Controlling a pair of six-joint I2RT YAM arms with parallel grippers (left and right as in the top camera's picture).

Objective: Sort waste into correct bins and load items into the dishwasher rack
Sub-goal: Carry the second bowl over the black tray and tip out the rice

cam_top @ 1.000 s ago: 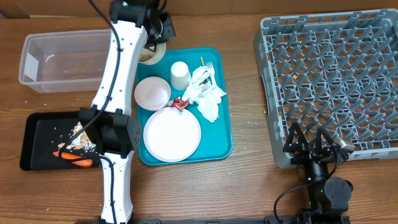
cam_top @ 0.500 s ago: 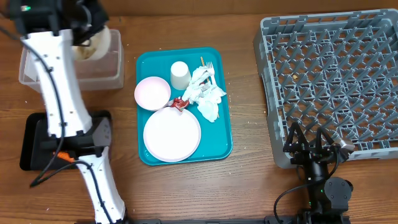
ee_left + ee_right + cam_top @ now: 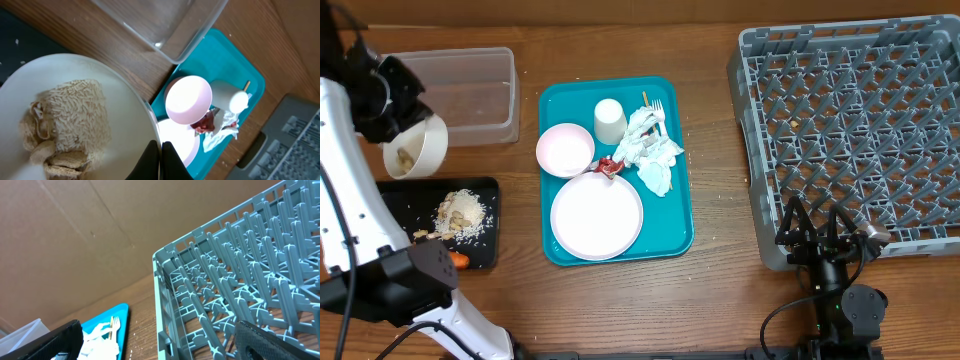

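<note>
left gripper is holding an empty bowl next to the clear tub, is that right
Not empty: the left wrist view shows rice and beige scraps in the bowl. The left gripper does hold it by the rim, next to the clear tub.

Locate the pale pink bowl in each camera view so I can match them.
Overhead: pale pink bowl at the teal tray's upper-left, beside the white cup.
Left wrist: right of centre, beside that cup.
Right wrist: not in it; only a tray corner, lower left.
Shared landmark: the teal tray.
</note>
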